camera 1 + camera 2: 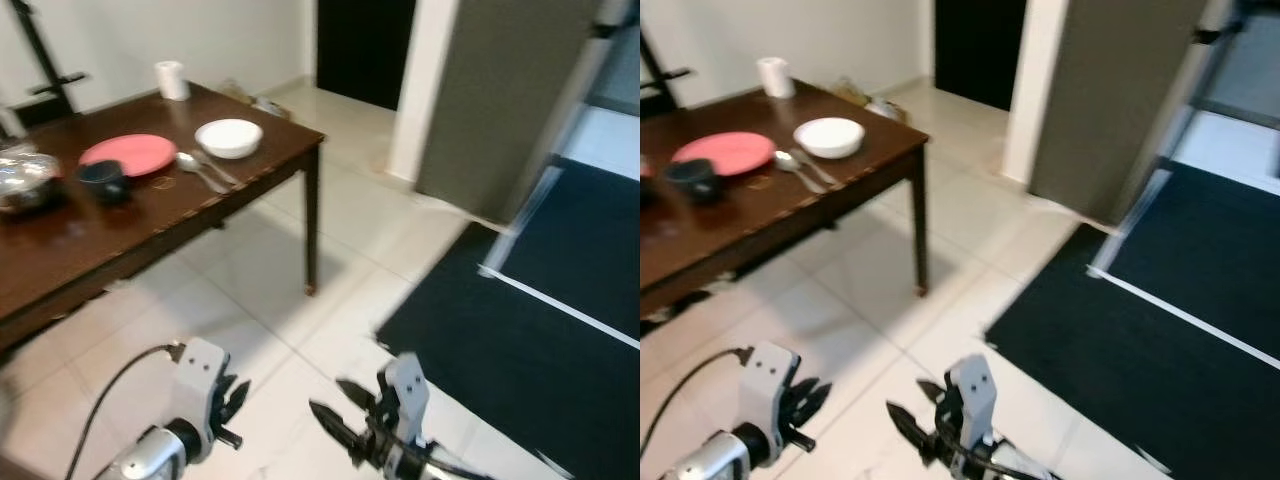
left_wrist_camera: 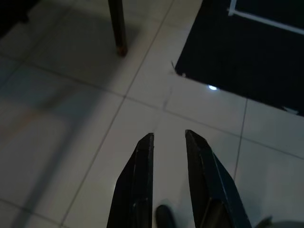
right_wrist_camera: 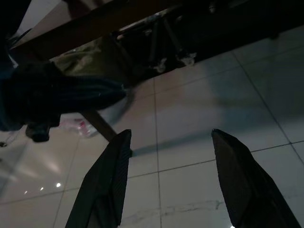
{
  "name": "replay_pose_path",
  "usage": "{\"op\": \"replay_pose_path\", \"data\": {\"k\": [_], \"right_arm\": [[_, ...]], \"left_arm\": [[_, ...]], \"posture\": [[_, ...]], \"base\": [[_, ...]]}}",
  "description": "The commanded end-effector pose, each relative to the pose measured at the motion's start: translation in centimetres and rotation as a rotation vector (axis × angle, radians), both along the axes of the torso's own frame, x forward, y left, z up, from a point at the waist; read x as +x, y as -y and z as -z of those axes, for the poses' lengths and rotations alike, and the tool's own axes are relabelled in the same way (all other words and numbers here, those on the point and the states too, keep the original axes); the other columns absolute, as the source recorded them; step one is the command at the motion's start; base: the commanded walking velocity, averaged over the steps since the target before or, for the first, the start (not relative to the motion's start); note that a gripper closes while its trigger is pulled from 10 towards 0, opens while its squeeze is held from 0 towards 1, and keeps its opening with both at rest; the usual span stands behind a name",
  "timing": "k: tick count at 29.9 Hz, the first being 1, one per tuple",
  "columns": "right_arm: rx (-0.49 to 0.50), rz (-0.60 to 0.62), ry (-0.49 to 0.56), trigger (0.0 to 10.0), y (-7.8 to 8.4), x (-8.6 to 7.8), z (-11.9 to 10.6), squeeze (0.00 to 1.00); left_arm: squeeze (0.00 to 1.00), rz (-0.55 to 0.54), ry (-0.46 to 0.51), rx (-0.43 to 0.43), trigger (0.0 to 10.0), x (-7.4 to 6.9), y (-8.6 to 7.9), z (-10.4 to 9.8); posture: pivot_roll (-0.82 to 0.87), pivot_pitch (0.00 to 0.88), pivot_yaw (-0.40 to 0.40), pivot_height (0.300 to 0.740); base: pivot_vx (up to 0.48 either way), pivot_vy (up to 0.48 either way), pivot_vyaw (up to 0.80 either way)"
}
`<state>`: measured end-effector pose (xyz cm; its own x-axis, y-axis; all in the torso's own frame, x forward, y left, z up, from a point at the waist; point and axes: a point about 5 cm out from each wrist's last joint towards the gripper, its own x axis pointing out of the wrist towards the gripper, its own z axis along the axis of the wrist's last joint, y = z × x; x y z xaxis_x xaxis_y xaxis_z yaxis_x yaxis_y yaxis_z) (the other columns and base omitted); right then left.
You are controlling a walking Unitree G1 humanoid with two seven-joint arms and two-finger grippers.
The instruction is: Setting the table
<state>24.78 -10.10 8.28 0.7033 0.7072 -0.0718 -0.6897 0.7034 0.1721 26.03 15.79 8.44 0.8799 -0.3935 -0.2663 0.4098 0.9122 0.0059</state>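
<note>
Two grippers hang over the pale tiled floor (image 1: 300, 330) in front of you, both well apart from the dark wooden table (image 1: 120, 235) and holding nothing. Your left gripper (image 2: 168, 137) has its fingers parted by a narrow gap, pointing down at bare tile near one table leg (image 2: 117, 26). Your right gripper (image 3: 171, 137) has its fingers spread wide, aimed toward the shadow under the table. On the table, a white bowl (image 1: 229, 137) sits near the corner closest to the dark doorway (image 1: 365, 45), with a red plate (image 1: 128, 154) beside it further along the top. Between and just in front of them lie what look like two spoons (image 1: 205, 170), reaching toward the front edge. A dark cup (image 1: 103, 180) stands just beside the plate, and a shiny metal dish (image 1: 25, 178) sits near the picture's left edge. A white roll (image 1: 172, 80) stands at the far edge by the wall. A black mat (image 1: 530, 330) covers the floor to your right.
</note>
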Motion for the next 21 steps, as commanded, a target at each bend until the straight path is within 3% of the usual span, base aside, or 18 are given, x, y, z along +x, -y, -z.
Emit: {"op": "replay_pose_path", "data": {"k": [1,21], "right_arm": [[-0.003,-0.002,-0.011,10.0,0.05,-0.19,0.27,0.00],[-0.004,-0.003,-0.006,10.0,0.03,-0.15,0.28,0.02]], "left_arm": [[0.00,0.000,-0.020,0.009,10.0,-0.14,-0.08,0.42],[0.00,-0.003,-0.011,0.011,10.0,0.23,0.09,0.36]], "posture": [[0.07,0.095,0.059,0.740],[0.07,0.089,0.062,0.740]], "base": [[0.000,0.000,0.78],[0.000,0.000,0.78]]}}
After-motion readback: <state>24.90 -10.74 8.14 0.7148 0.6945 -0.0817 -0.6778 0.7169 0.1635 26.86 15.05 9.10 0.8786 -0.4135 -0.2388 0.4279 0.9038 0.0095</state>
